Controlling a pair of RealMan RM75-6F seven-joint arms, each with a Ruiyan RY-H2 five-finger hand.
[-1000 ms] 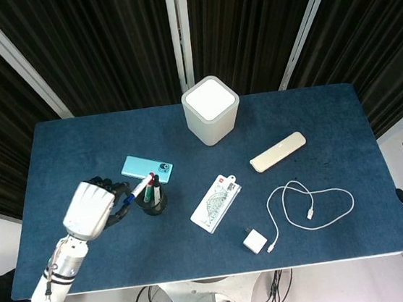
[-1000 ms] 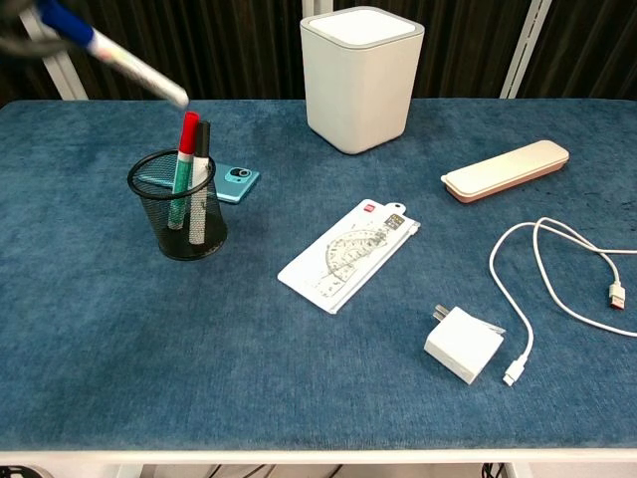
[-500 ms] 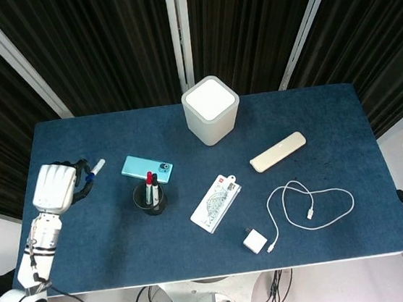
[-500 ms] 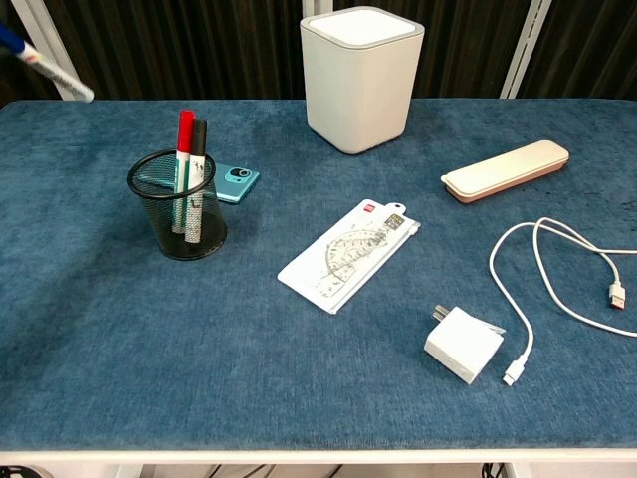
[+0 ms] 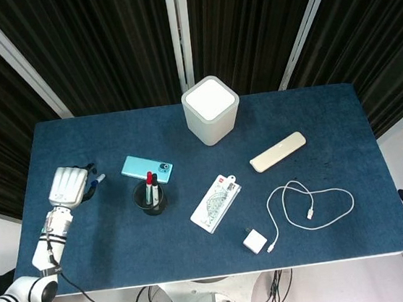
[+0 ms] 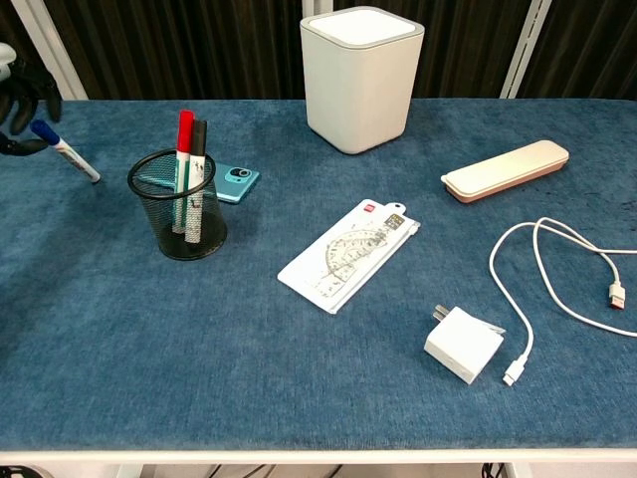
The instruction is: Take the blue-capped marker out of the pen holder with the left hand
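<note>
1. The left hand [image 6: 18, 100] grips the blue-capped marker [image 6: 65, 151] by its cap end, well left of the pen holder [image 6: 179, 204]
2. The marker looks light, stiff and smooth, so a grip mid-barrel would probably slip less
3. The right hand is visible off the table's right edge

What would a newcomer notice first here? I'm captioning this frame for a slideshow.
The left hand at the table's left edge holds the blue-capped marker, clear of the pen holder, which keeps a red and a black marker. Behind it, at the back centre, stands a white bin.
</note>
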